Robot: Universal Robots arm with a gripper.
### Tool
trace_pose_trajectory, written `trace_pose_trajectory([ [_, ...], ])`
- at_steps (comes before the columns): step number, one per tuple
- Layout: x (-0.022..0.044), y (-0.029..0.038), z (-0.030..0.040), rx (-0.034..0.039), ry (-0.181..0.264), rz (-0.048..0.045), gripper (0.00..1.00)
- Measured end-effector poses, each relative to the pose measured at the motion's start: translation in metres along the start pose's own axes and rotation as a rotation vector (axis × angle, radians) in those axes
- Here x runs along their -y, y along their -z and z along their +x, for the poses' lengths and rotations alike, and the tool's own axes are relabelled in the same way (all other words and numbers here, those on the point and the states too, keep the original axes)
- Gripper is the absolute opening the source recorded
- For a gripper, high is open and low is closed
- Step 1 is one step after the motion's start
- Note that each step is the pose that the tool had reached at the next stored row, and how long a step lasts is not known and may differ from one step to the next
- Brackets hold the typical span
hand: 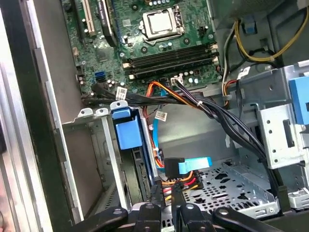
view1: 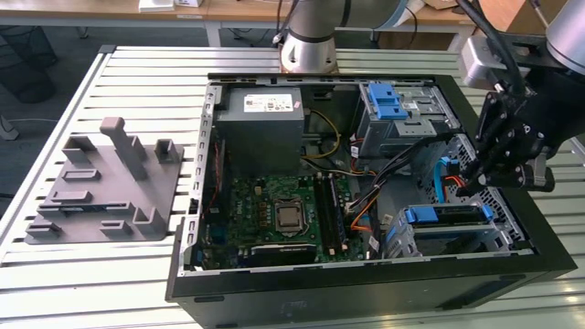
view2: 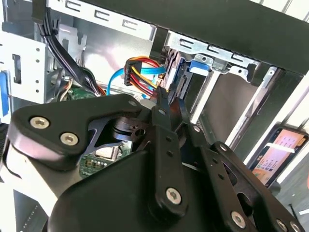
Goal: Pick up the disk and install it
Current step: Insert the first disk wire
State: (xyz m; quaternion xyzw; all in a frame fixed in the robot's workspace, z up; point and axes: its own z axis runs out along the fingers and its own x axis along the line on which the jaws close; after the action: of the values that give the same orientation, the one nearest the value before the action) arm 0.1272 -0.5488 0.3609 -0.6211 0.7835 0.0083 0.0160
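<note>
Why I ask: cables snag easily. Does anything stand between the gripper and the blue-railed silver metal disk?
Yes. In the first wrist view, the orange and blue cable bundle lies right at the gripper, beside the bay where the disk sits.

A pale counter (view1: 137, 68) made of long slats fills most of the exterior view. Behind it, at the top, stands a light wooden desk (view1: 109, 10) with white legs. The floor (view1: 55, 48) under it is dark grey. A black wire bin (view1: 23, 62) sits on the exterior view's left.
</note>
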Motion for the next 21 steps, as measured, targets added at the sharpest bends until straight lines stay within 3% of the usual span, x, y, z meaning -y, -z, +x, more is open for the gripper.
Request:
trace_pose_trajectory([
  [10,-0.0002,-0.0031,0.0017,0.0005,0.088,-0.0018,0.24],
  [21,-0.0057,-0.0064,0.0059,0.0052,0.118,0.0292,0.24],
])
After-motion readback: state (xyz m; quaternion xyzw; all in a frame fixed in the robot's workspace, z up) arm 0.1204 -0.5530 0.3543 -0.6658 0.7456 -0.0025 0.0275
